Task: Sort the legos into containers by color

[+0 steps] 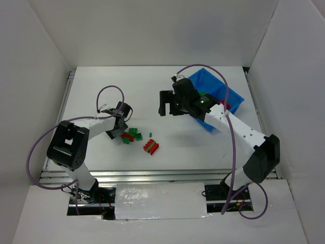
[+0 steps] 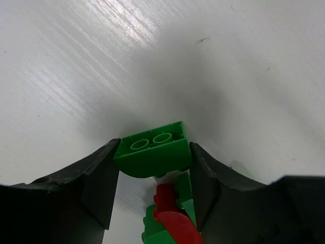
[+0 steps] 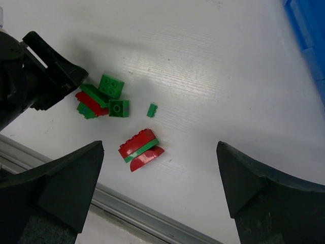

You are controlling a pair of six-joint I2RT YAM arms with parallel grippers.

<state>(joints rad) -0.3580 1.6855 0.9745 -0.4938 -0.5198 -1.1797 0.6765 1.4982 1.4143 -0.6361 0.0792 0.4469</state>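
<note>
My left pincer (image 2: 155, 170) clamps a green brick (image 2: 155, 150), more legos (image 2: 170, 221) heaped just behind it; my right pincer (image 3: 160, 168) hangs wide open over bare table, blue bin (image 3: 307, 30) rightward.

The left arm (image 1: 68, 145) is folded at the elbow, with its forearm reaching right and its wrist tipped down toward the desk (image 1: 101, 81). The left end effector (image 2: 155, 157) has its fingers (image 2: 96, 178) pressed against both sides of a green brick (image 2: 152, 150). The right arm (image 1: 238, 129) stretches up and left, its wrist held high. The right end effector (image 3: 158, 150) points downward, fingers (image 3: 66, 183) spread wide and holding nothing.
</note>
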